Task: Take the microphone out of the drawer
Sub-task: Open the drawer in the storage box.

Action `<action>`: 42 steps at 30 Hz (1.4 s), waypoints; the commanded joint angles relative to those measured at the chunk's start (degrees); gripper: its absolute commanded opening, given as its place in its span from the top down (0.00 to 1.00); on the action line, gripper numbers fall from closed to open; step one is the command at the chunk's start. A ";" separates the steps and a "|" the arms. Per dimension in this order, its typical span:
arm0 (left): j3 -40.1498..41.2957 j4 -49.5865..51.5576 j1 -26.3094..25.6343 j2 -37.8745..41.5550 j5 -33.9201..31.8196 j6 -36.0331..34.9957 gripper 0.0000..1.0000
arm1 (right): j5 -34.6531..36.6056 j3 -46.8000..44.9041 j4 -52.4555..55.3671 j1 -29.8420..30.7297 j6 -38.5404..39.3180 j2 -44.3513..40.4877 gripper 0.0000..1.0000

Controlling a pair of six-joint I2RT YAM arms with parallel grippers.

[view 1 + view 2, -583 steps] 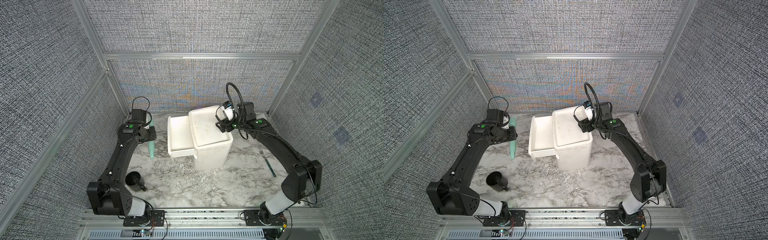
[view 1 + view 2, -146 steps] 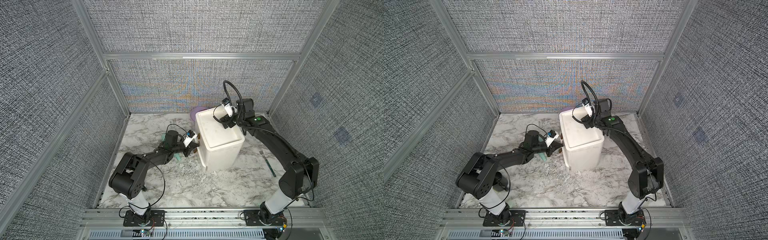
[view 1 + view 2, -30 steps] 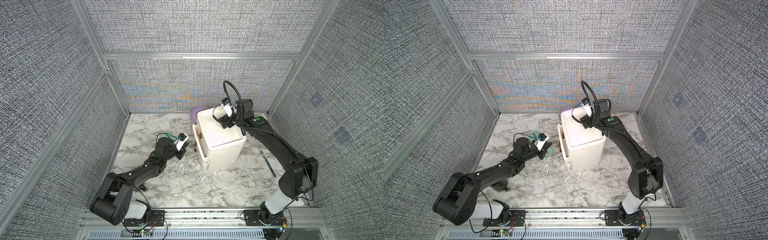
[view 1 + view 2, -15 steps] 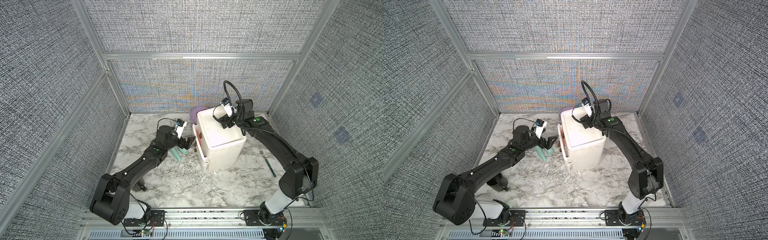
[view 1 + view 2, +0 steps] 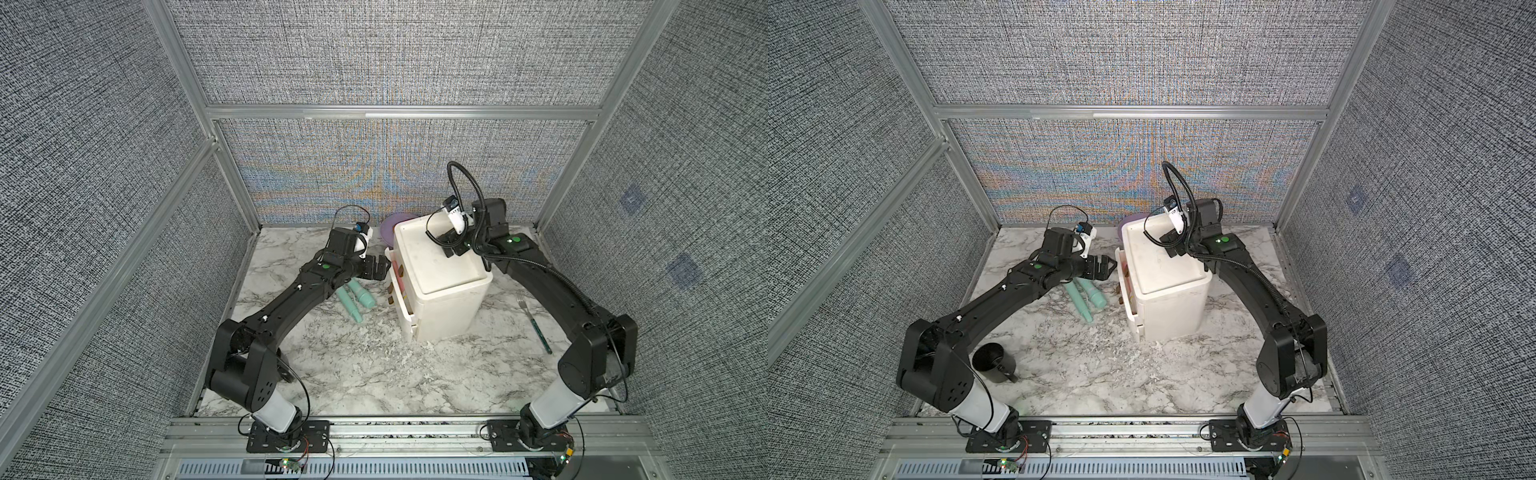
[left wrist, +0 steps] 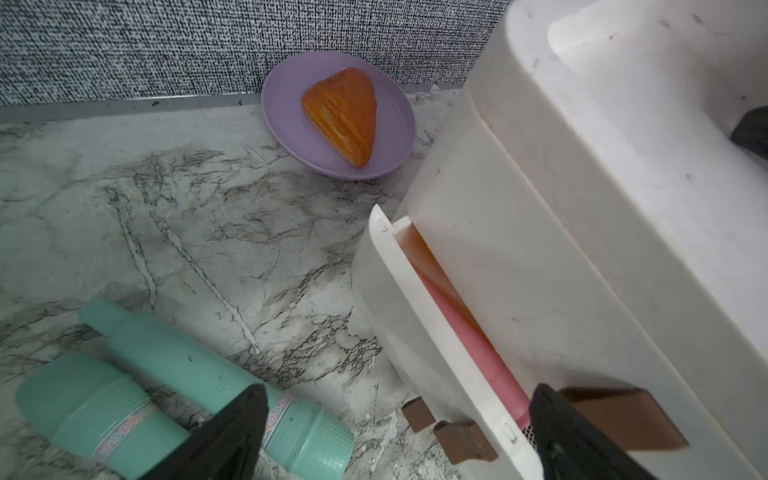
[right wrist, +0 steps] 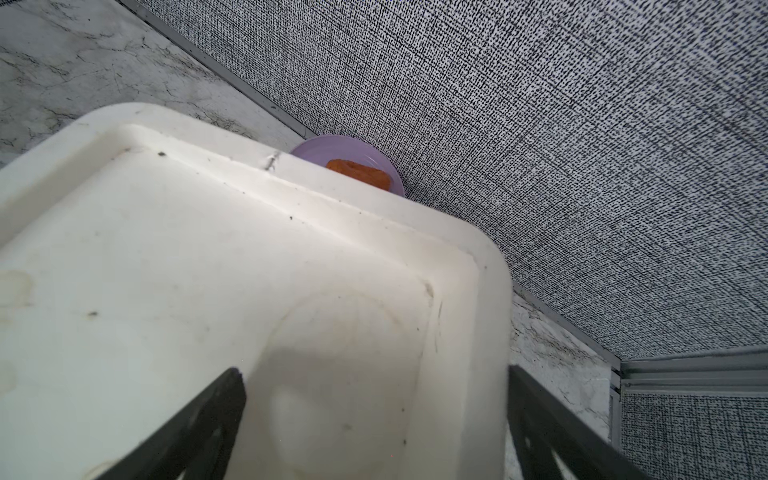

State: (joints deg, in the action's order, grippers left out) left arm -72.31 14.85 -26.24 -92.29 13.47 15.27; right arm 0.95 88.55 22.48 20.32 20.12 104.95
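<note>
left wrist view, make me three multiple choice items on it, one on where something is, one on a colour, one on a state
1. Where is the purple plate relative to the drawer unit?
A) on top of it
B) on the table next to it
C) inside it

2. What colour is the long object in the top drawer?
A) teal
B) black
C) pink

3. How does the top drawer stand?
A) shut flush
B) pulled out a little
C) taken out entirely

Answers:
1 B, the plate rests on the marble by the unit's side.
2 C, pink shows in the gap.
3 B, only a narrow gap shows behind the front panel.
</note>
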 commanded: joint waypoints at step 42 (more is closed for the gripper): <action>-17.99 36.35 -3.34 -13.09 -25.39 12.66 0.00 | -0.82 -0.82 14.61 -1.82 -0.82 2.28 0.02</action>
State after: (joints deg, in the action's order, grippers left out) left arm -89.89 42.59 -29.85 -104.99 -4.71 28.67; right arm -1.10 88.95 22.41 19.09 19.64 105.25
